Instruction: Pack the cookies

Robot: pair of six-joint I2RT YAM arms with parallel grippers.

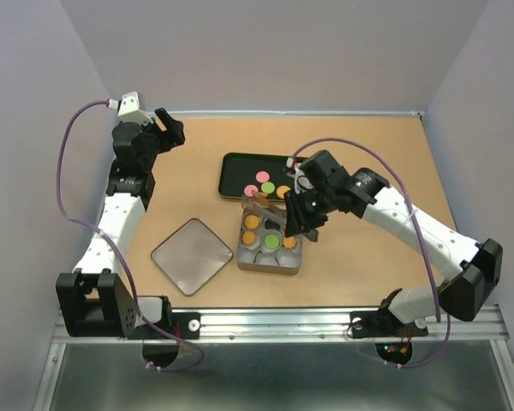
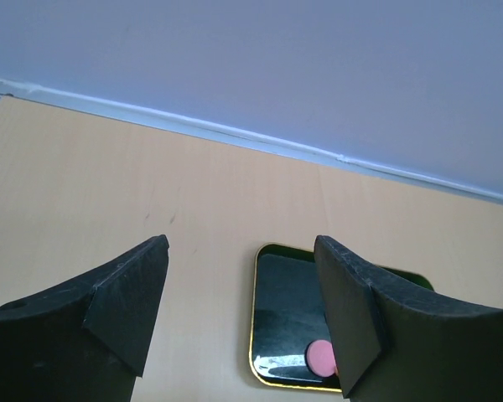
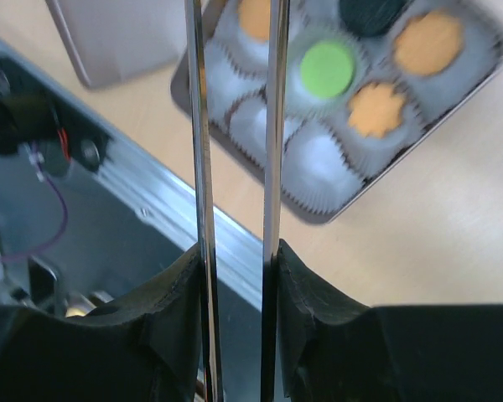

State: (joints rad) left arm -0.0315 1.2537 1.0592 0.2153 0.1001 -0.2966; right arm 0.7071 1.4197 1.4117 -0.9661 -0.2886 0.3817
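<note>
Tan tabletop (image 1: 368, 163), plain lavender walls, nothing fancy. So the cookies (image 1: 283, 189) are split between two spots: a few loose ones (pink, green, orange) on the black tray (image 1: 238, 169), and the rest already sitting in white paper cups (image 3: 323, 163) inside the square tin (image 1: 267, 271) just in front of that tray. The tin's lid (image 1: 191, 255) lies off to its left.

The right gripper (image 3: 239, 268) is clamped on a pair of metal tongs (image 3: 201, 126), and that's the bit that matters. The tongs' long axis points straight from the jaws out over the tin, with the empty cups on the near side and the loose cookies further along that line, on the tray beyond. The right arm is clearly the closer one. The left gripper (image 2: 241, 251) hangs wide open and empty near the far left corner, well apart from everything.

Annoying part: the tong tips are cut off at the top of the wrist view, but from above they show at the tin's back edge, with an orange-brown cookie at them
</note>
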